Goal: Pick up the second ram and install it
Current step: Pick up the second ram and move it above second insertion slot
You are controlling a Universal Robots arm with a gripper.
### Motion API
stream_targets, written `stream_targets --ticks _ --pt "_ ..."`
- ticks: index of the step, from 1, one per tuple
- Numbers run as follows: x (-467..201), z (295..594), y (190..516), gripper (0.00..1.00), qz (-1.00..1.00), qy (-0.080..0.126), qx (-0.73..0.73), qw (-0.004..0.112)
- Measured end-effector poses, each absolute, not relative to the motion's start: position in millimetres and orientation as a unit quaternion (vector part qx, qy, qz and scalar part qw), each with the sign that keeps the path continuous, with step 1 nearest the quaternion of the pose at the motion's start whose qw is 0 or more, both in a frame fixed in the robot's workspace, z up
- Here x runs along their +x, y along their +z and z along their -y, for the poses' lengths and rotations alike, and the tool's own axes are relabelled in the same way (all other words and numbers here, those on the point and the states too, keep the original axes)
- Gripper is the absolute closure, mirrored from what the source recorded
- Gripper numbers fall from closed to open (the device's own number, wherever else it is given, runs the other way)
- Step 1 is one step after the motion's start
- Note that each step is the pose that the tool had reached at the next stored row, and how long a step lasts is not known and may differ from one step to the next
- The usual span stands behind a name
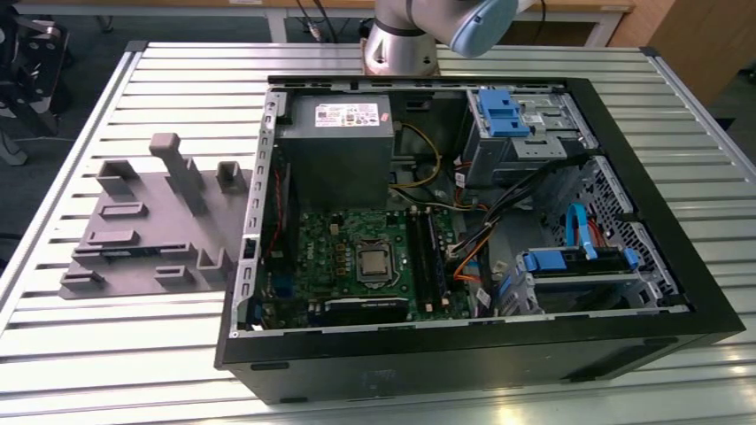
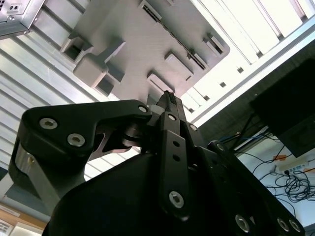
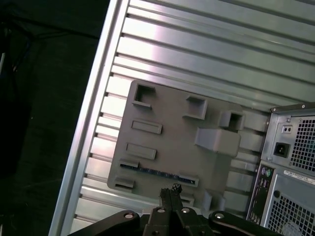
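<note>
The second ram (image 3: 157,173) is a thin dark blue-green stick lying in a slot of the grey holder plate (image 3: 172,132) on the slatted table. In both wrist views my gripper (image 3: 170,189) hangs above the holder, some way over the stick. Its two dark fingers (image 2: 169,105) are pressed together with nothing between them. In the exterior view, the holder plate (image 1: 148,226) lies on the left, beside the open computer case (image 1: 473,230). Inside the case the green motherboard (image 1: 349,257) lies flat, with long black slot rails (image 1: 426,257) along it.
In the exterior view, the arm's base (image 1: 399,40) stands behind the case. The case holds a grey power supply (image 1: 336,142), blue drive brackets (image 1: 502,111) and loose cables (image 1: 520,190). Upright grey posts (image 1: 177,168) rise from the holder. The case's rear panel (image 3: 290,162) lies close to the holder.
</note>
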State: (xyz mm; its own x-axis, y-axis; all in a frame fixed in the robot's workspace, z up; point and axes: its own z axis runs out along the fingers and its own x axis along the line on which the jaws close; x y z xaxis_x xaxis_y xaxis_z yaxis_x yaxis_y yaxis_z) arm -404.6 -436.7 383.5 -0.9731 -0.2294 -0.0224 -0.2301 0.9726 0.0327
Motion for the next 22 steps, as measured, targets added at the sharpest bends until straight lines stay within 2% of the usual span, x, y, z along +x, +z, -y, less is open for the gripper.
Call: stream_targets --ticks 22 --pt "-404.6 436.7 383.5 0.89 -0.989 0.018 -0.149 0.009"
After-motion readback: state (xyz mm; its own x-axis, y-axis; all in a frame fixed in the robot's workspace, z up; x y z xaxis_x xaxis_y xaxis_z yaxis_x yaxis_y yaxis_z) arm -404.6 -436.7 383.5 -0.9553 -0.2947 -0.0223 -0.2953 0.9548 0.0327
